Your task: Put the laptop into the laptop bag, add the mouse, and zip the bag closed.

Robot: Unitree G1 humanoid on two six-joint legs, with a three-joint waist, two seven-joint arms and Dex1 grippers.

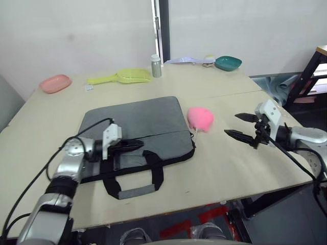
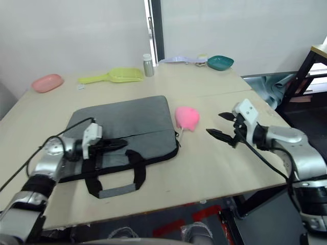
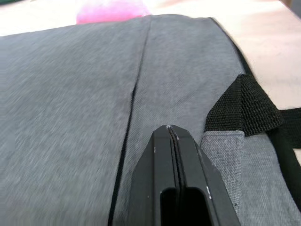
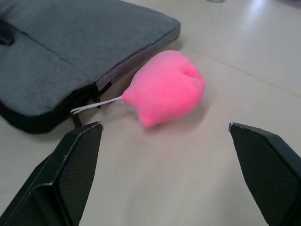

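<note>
I have the laptop bag (image 1: 137, 133) lying flat at centre-left of the head view, its two strap handles (image 1: 134, 179) spilling toward the lower edge of the frame. My left gripper (image 1: 139, 146) sits low over the front panel of the bag, left of centre, and its fingers are clenched together with nothing between them; the left wrist view confirms the two black fingers pressed tight, tips resting on or just above the grey fabric beside the seam line and near a handle's black anchor patch (image 3: 242, 106). I read that as pressing down to steady the bag, though I cannot tell whether it truly bears on the cloth.

My right gripper (image 1: 244, 126) hangs at the right of the frame, fingers spread wide and holding nothing, aimed leftward at the pink lump (image 1: 200, 119) that lies just beside the bag's right edge. A thin white cord (image 4: 96, 105) runs from the pink lump to the bag's corner, so it looks like a pull or charm tied to the zipper; that would explain why I keep this hand open and lined up on it.

I see neither laptop nor mouse on the table (image 1: 219, 163), so I judge both are likely inside already and zipping is what remains.
</note>
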